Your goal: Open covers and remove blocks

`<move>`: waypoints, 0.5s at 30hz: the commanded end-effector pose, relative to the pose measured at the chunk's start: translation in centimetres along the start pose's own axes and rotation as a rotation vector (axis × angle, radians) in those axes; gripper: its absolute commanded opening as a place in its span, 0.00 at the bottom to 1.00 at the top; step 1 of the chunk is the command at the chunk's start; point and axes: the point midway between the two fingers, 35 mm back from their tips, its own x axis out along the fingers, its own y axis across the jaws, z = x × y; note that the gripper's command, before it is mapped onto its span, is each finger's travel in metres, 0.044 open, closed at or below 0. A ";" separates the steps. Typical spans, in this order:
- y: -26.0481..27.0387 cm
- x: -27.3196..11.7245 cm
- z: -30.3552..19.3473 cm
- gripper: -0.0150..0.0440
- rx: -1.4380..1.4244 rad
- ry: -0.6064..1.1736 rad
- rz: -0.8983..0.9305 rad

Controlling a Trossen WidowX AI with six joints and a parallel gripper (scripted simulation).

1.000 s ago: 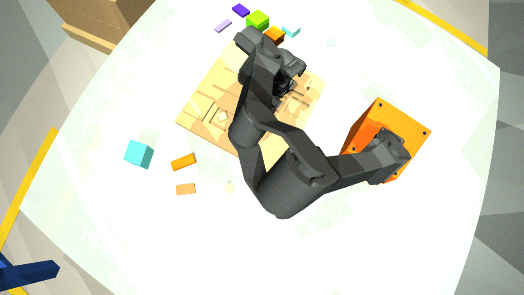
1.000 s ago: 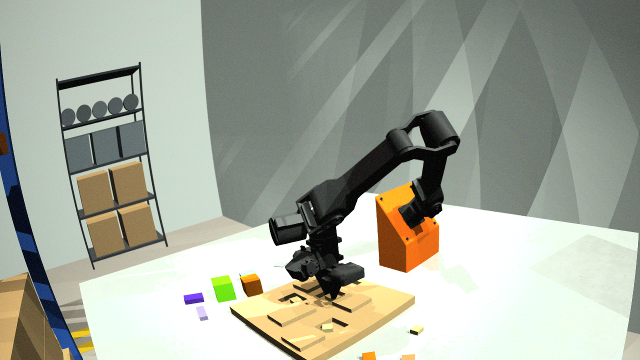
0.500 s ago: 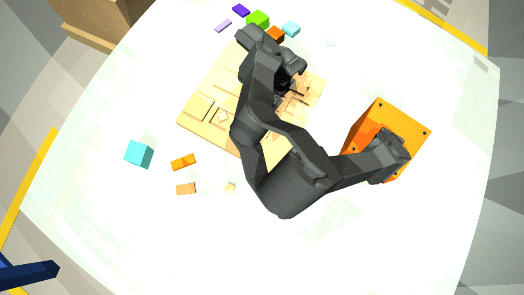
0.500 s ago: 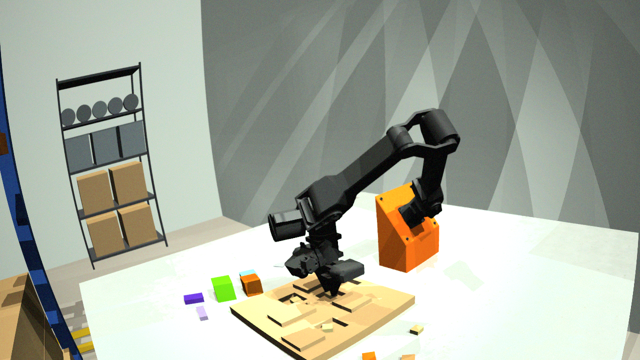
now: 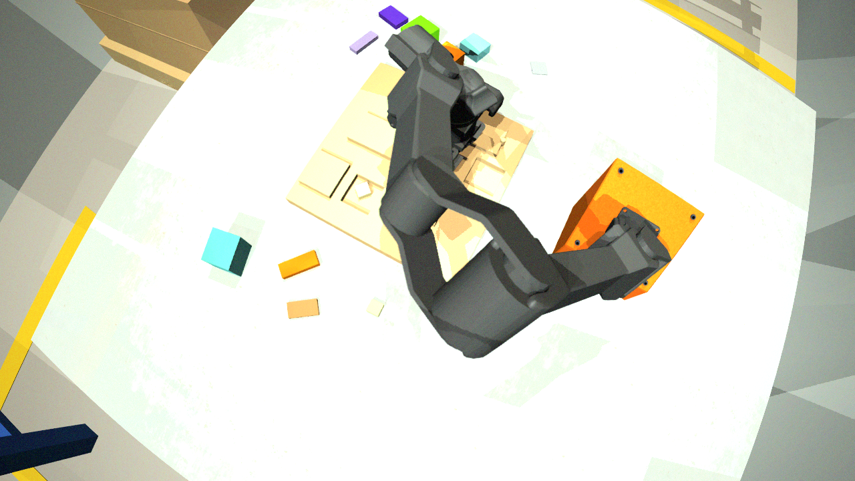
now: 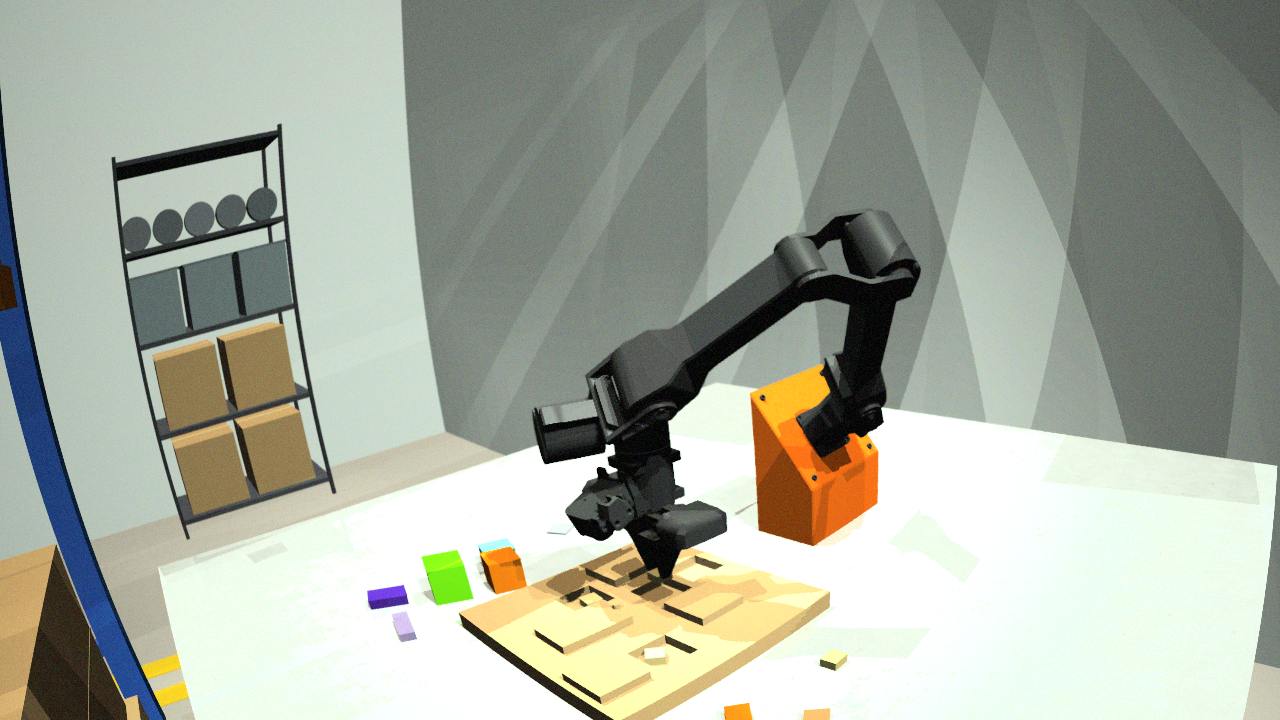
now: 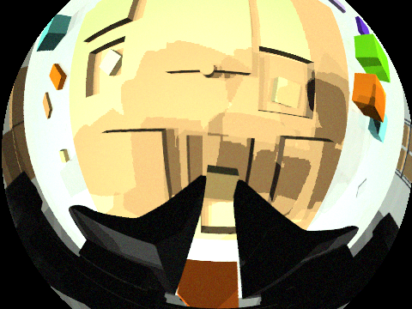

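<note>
My gripper (image 6: 664, 573) (image 7: 220, 184) points down over the middle wells of the wooden board (image 5: 353, 222) (image 6: 783, 594) (image 7: 146, 81), shut on a pale block (image 7: 221, 189). Whether the block is raised clear of its well is unclear. A pale block (image 5: 363, 188) (image 6: 655, 654) (image 7: 110, 62) sits in an uncovered well, and another pale block (image 6: 590, 600) (image 7: 287, 92) sits in a second. Raised covers lie beside wells: one cover (image 5: 324, 173) (image 6: 605, 677), a second cover (image 6: 581, 625) and a third (image 6: 707, 606) (image 7: 133, 163). A small pale block (image 5: 375, 306) (image 6: 833, 660) (image 7: 64, 155) rests on the table.
A green block (image 6: 446, 576) (image 7: 371, 53), an orange block (image 6: 503, 569) (image 7: 369, 94) and a purple block (image 5: 393, 17) (image 6: 387, 597) stand off one board edge. A teal cube (image 5: 224, 250) and a flat orange block (image 5: 298, 264) lie off another. The arm's orange base (image 5: 657, 197) (image 6: 787, 474) stands behind.
</note>
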 end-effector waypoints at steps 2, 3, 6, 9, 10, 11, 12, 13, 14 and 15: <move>-0.1 -0.7 0.1 0.39 -0.005 -0.003 -0.004; -0.1 -0.9 0.1 0.39 -0.005 -0.003 -0.004; -0.1 -1.3 0.0 0.39 -0.004 -0.003 -0.003; -0.1 -1.7 0.0 0.39 -0.004 -0.003 -0.003; -0.1 -1.8 0.0 0.39 -0.004 -0.003 -0.002; -0.1 -1.8 0.0 0.39 -0.004 -0.003 -0.003; -0.1 -1.9 0.0 0.39 -0.003 -0.003 -0.003; -0.1 -2.1 0.0 0.39 -0.003 -0.003 -0.003; -0.1 -2.4 0.0 0.39 -0.003 -0.003 -0.003; -0.1 -2.6 0.1 0.39 -0.003 -0.003 -0.004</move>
